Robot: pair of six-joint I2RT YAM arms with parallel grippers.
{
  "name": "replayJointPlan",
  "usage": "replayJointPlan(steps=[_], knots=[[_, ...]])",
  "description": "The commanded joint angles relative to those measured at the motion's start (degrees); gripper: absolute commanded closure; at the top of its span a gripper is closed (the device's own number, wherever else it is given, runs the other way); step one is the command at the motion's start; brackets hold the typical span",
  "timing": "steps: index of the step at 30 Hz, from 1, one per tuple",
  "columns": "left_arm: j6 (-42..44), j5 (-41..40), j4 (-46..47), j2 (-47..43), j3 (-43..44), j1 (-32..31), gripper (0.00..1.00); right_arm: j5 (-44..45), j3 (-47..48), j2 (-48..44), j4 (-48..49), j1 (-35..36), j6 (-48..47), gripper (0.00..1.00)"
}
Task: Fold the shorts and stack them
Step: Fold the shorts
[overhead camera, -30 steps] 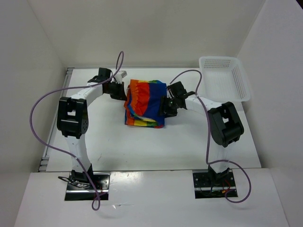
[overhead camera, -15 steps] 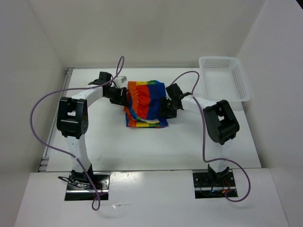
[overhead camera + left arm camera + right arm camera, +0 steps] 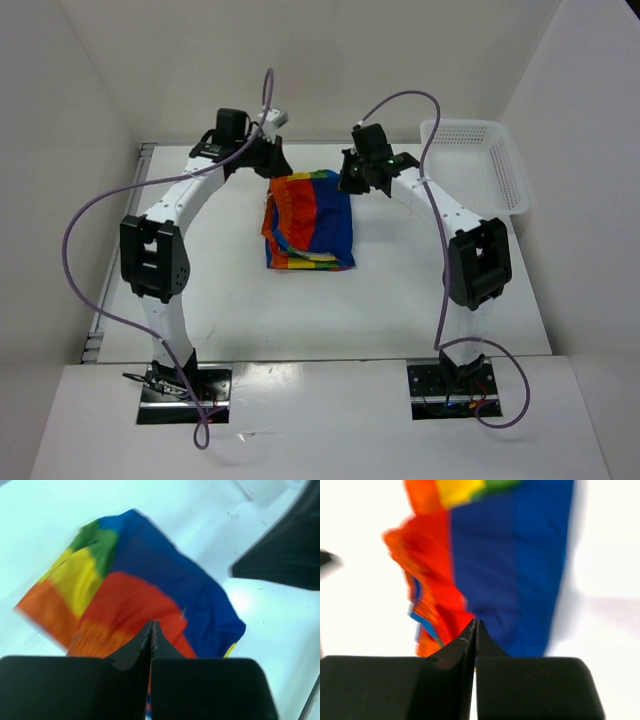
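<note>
The rainbow-striped shorts [image 3: 310,220] lie folded in a rough rectangle on the white table, blue panel on the right, red and orange on the left. My left gripper [image 3: 272,162] hovers at the far left corner of the shorts, raised above them. In the left wrist view the jaws [image 3: 152,623] are pressed together with nothing between them, above the shorts [image 3: 150,580]. My right gripper [image 3: 351,176] hovers at the far right corner. In the right wrist view it [image 3: 475,622] is also shut and empty above the shorts [image 3: 505,565].
A white mesh basket [image 3: 475,165] stands at the far right of the table. White walls close in the table at the left, back and right. The right arm [image 3: 285,550] shows as a dark shape in the left wrist view.
Both grippers have let go of the shorts' sides, risen and moved toward the back edge. The shorts have settled flat on the table.
</note>
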Motion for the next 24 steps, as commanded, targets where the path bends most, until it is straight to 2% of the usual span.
replayJointPlan(steps=[1,4,7,11,18,24], knots=[[0.3,4.8,1.4,5.9,3.8,-3.8,1.00,-2.6,6.1,5.6,-0.9,-1.4,1.2,0.98],[0.3,3.8,2.6,9.5,5.4,-3.8,1.00,-6.9,12.2,10.6,-0.3,-3.9,3.6,0.98],[0.3,1.0,-0.1,14.4,9.6,-3.8,0.99,-10.9,16.1,14.9,-0.9,-5.3,4.2,0.98],[0.3,-2.9,0.8,20.4,10.8,-3.8,0.99,-12.7,17.2,17.4,-0.9,-5.3,4.7,0.98],[0.3,-3.5,1.5,26.8,15.9,-3.8,0.99,-11.6,15.8,21.8,2.4,-5.8,4.7,0.98],[0.3,-4.6,2.0,27.3,12.1,-3.8,0.98,-8.2,16.8,29.1,3.6,-6.4,5.2,0.98]])
